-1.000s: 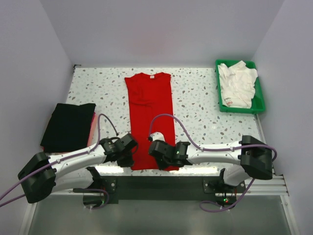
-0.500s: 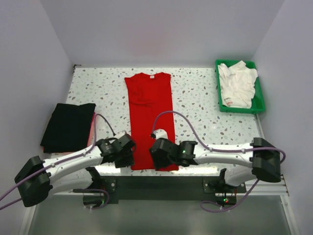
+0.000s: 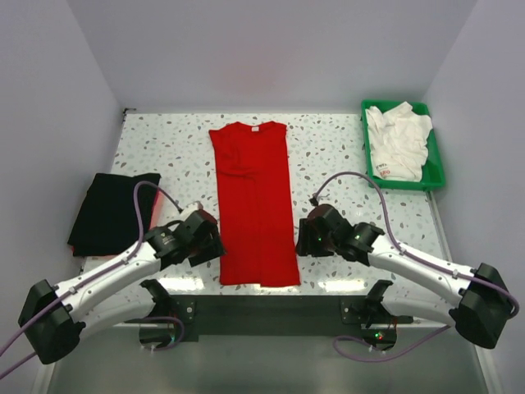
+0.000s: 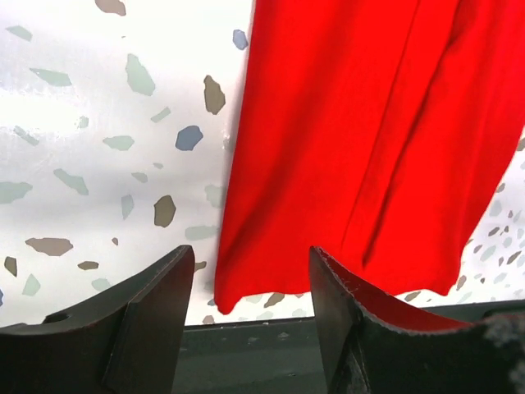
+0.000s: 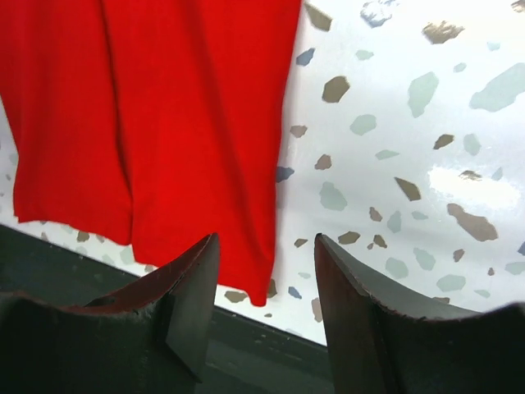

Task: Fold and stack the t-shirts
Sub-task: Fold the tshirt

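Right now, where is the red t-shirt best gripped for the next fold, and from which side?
On the red t-shirt, probably the near hem corners, left gripper and right gripper from the outer sides: it lies flat, long and narrow, hem nearest them.

The red t-shirt (image 3: 254,205) is soft matt cloth, smooth but for a few shallow creases. The bench (image 3: 344,172) has a glossy white top flecked with grey and brown chips, and it shows bright glare. The black t-shirt (image 3: 115,209) is dull matt cloth. The white t-shirts (image 3: 398,139) are crumpled cloth, lying in a smooth, faintly shiny green plastic tray (image 3: 404,185). The left pincer (image 4: 250,263) and right pincer (image 5: 267,246) have dark matt fingers (image 4: 152,320), one with a finely toothed edge.
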### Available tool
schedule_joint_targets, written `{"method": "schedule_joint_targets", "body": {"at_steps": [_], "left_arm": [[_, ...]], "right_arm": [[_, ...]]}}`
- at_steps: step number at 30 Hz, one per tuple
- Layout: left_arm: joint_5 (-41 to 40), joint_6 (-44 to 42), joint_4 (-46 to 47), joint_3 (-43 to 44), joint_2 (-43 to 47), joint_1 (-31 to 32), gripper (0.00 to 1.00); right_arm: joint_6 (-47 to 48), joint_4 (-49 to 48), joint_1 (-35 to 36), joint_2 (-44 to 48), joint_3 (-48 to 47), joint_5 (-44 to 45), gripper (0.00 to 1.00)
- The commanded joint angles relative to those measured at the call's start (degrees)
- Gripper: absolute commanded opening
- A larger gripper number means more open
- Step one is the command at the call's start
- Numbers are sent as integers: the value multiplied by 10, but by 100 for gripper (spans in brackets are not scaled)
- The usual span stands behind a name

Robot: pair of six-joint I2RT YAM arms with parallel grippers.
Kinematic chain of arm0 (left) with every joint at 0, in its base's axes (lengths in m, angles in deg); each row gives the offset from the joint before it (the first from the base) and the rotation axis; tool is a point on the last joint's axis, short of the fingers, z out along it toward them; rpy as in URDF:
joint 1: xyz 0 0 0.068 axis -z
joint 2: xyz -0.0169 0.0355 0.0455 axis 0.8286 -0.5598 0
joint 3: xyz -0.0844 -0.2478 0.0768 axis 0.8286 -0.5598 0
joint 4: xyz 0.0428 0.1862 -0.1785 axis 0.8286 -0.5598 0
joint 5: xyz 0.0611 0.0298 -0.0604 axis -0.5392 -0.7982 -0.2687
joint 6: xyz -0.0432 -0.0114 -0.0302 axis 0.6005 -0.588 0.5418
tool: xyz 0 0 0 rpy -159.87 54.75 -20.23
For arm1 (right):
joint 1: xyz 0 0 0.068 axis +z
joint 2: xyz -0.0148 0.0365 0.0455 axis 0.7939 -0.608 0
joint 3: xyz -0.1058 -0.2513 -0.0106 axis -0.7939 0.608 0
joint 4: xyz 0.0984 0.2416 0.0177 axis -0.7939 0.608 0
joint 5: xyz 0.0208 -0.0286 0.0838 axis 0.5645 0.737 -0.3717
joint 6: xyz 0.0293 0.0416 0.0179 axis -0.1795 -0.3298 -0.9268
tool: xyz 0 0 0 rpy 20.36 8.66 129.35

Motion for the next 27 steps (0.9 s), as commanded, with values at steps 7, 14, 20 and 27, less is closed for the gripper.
{"method": "schedule_joint_targets", "body": {"at_steps": [7, 14, 20, 27], "left_arm": [[112, -43, 87, -67, -52, -14, 53], [138, -55, 113, -81, -56, -12, 48], [140, -38, 99, -97, -67, -5, 35], [139, 0, 97, -102, -77, 41, 27]], "right_arm": [[-30, -97, -6, -28, 96, -154, 49], [-56, -130, -5, -38, 140, -188, 48], [-73, -151, -5, -47, 156, -201, 43], [-84, -187, -6, -66, 176, -226, 37]]}}
